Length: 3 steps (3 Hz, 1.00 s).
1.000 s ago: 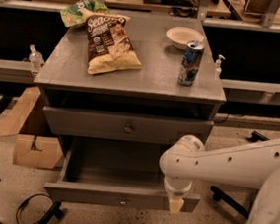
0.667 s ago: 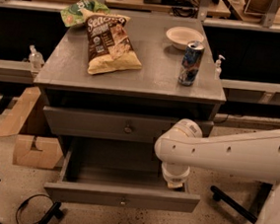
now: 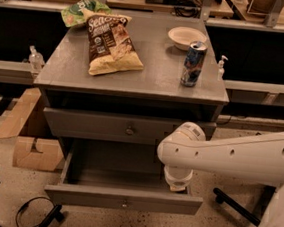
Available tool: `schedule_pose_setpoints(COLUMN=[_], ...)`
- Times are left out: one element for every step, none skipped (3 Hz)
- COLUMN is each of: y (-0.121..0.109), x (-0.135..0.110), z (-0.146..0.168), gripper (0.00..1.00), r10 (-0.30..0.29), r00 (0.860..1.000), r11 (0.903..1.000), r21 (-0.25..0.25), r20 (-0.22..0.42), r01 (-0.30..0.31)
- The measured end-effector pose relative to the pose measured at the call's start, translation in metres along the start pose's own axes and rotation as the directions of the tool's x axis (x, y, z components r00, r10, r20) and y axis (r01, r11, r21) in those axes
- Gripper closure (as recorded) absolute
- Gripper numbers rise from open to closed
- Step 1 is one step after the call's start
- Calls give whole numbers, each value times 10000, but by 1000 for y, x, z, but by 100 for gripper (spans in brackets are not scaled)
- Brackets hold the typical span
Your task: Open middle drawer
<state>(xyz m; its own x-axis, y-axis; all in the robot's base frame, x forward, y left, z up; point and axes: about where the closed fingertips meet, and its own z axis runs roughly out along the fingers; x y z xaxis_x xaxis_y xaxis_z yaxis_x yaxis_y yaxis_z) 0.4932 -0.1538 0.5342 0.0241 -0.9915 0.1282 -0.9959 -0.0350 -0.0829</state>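
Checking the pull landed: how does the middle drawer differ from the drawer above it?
The middle drawer is pulled out, its grey interior showing; the drawer above sits shut. The tool hangs over the middle drawer's right side, not the drawer above. Both have grey fronts with one small central knob.

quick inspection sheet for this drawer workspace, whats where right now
surface: grey cabinet top, carrying snacks and a drink
job's things: middle drawer stands open, grey interior showing
clutter: chip bag, green bag behind it, bowl, upright can
grippers: gripper points down over the open drawer's right side
cables: black cable on the floor, lower left
surroundings: cardboard box left of the cabinet, chair base at right
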Motion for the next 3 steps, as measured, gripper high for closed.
schedule_pose_setpoints(y=[-15, -30, -45], x=[-11, -26, -37], z=[12, 31, 51], gripper=[100, 100, 100], r10=[-135, -319, -331], r00=[9994, 9969, 9917], r11=[9999, 9995, 9994], r21=[0, 17, 1], r20=[313, 724, 1238], r01=[135, 319, 334])
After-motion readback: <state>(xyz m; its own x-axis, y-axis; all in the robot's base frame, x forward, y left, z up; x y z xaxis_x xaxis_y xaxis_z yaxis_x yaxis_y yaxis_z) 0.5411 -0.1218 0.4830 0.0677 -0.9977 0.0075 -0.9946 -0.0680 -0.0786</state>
